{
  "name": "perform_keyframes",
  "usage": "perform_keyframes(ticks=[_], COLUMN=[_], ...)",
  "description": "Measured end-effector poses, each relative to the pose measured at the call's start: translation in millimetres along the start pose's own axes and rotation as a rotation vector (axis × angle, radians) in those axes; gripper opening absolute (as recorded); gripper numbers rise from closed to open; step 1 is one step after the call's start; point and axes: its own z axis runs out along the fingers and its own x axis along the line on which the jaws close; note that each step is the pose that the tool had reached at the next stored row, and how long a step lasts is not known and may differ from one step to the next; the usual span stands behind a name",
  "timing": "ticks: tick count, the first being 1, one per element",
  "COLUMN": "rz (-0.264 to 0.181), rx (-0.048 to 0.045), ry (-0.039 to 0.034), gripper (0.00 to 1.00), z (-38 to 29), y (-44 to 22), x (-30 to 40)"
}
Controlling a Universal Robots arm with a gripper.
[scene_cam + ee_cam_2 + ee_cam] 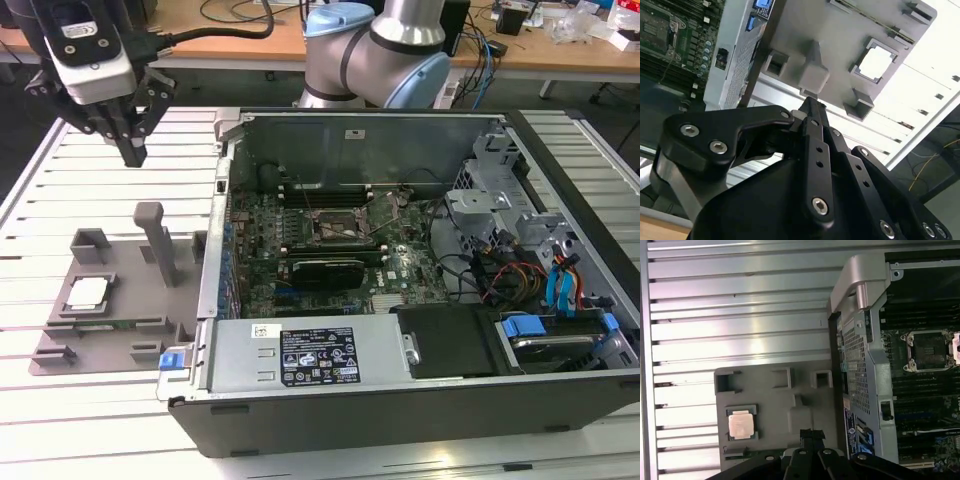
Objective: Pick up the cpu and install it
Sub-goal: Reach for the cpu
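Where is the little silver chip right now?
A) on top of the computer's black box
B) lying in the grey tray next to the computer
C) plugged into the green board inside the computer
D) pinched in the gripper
B: the cpu lies in a pocket of the grey tray outside the computer case, with the gripper up above, not touching it.

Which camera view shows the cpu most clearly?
The first wrist view: the cpu is seen squarely from above in its grey holder. The exterior view shows it small and oblique; the second wrist view, a tilted pale square.
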Motion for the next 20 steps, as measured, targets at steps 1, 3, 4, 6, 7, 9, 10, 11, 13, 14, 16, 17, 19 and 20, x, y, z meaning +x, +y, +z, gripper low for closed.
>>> perform_keyframes(ticks=[1,3,4,6,7,9,10,11,13,14,16,17,19,20], rz=[0.000,0.000,0.000,0.000,0.000,0.000,0.000,0.000,0.000,0.000,0.000,0.000,0.000,0.000], rx=[0.0000,0.0000,0.0000,0.0000,0.0000,0.0000,0.0000,0.0000,0.0000,0.0000,0.0000,0.0000,0.0000,0.0000], ry=[0.0000,0.0000,-0.0001,0.0000,0.0000,0.0000,0.0000,0.0000,0.0000,0.0000,0.0000,0.0000,0.0000,0.0000], gripper=[0.11,0.11,0.11,0.11,0.11,0.11,0.11,0.11,0.11,0.11,0.11,0.11,0.11,0.11], z=[-0.1,-0.3,-0.4,-0.5,-0.5,-0.6,-0.7,-0.8,-0.9,-0.9,-1.1,-1.2,-1.3,-1.3], y=[-0.4,-0.9,-1.2,-1.4,-1.6,-2.0,-2.3,-2.5,-2.8,-3.1,-3.6,-3.8,-4.1,-4.3], x=[5.2,12.6,16.0,19.0,22.0,27.3,30.5,34.0,38.0,41.2,47.6,50.7,55.3,58.2])
